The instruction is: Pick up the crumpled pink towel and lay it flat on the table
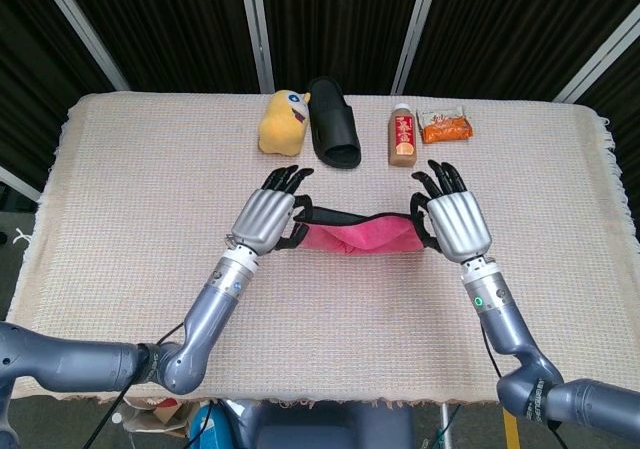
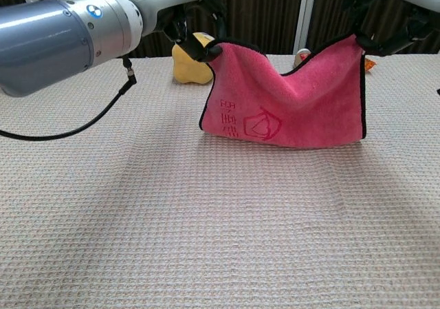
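One table (image 1: 120,199) under a beige waffle cloth. One pink towel (image 2: 289,106) hangs at dead center, stretched between two hands: left hand (image 1: 268,219) pinches its 9 o'clock corner, right hand (image 1: 455,221) its 3 o'clock corner, bottom edge about touching the cloth. Up at 12 o'clock: one black slipper (image 1: 333,122), one yellow plush (image 1: 282,123), one brown bottle (image 1: 402,136), one orange packet (image 1: 446,127).

Pink towel (image 1: 358,236) between both hands
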`<state>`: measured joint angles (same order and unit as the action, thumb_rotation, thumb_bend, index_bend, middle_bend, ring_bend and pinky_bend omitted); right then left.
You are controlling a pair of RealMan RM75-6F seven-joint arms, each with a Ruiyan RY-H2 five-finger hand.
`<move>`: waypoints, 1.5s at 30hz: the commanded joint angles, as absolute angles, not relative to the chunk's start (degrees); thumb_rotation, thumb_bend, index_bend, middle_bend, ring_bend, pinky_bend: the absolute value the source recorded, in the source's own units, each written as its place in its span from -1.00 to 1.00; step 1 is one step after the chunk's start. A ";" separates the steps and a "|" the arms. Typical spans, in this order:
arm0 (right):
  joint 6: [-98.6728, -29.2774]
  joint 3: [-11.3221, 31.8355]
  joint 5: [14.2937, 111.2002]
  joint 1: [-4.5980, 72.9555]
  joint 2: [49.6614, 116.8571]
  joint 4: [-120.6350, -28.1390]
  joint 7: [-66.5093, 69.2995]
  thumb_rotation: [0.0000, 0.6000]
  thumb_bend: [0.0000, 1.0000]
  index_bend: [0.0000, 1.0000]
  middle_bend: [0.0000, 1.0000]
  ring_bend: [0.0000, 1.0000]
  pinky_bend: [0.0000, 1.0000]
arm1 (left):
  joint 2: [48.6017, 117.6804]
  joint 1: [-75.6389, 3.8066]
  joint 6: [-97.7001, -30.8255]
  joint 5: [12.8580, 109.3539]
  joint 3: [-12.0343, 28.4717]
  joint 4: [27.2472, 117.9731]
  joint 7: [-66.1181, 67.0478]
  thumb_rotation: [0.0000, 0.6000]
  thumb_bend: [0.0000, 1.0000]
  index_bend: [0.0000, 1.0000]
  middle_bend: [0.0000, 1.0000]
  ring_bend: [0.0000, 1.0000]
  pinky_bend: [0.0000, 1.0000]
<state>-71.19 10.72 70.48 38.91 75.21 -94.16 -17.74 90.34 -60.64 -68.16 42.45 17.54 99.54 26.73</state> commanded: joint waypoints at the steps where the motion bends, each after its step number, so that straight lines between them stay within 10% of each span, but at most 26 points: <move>1: -71.60 9.70 71.60 38.15 75.51 -94.69 -18.41 1.00 -0.01 0.31 -0.53 -0.83 -0.82 | 90.65 -59.66 -68.49 43.47 16.19 100.41 26.73 1.00 0.05 0.22 -0.86 -1.00 -0.98; 45: -73.57 -0.96 84.46 26.79 79.31 -98.05 -21.87 1.00 -0.01 0.31 -0.53 -0.83 -0.82 | 92.22 -46.59 -71.84 54.50 5.87 107.81 27.45 1.00 0.05 0.22 -0.86 -1.00 -0.98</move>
<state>-73.43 -0.80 84.25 26.99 79.21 -97.96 -21.69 92.30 -46.74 -71.87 54.35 6.01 107.72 27.51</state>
